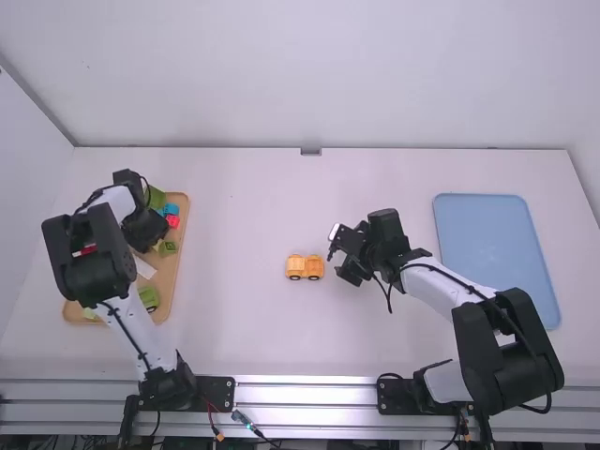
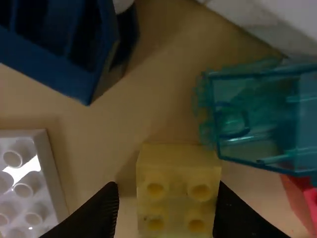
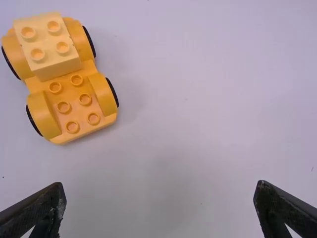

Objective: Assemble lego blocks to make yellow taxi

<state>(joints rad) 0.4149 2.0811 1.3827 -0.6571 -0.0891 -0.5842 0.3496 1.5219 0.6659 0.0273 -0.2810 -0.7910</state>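
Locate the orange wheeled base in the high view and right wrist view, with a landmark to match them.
High view: the orange wheeled base is near the middle, slightly below centre.
Right wrist view: the orange wheeled base is in the upper left.
Shared landmark: the right arm's jaws, just right of the base in the high view and, standing open, at the bottom edge in the right wrist view.

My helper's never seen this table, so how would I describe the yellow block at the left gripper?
At the left of the white table lies a tan tray. On it, between the left gripper's open fingers, sits the yellow block. It shows four studs; the white brick has more, and the teal piece is see-through.
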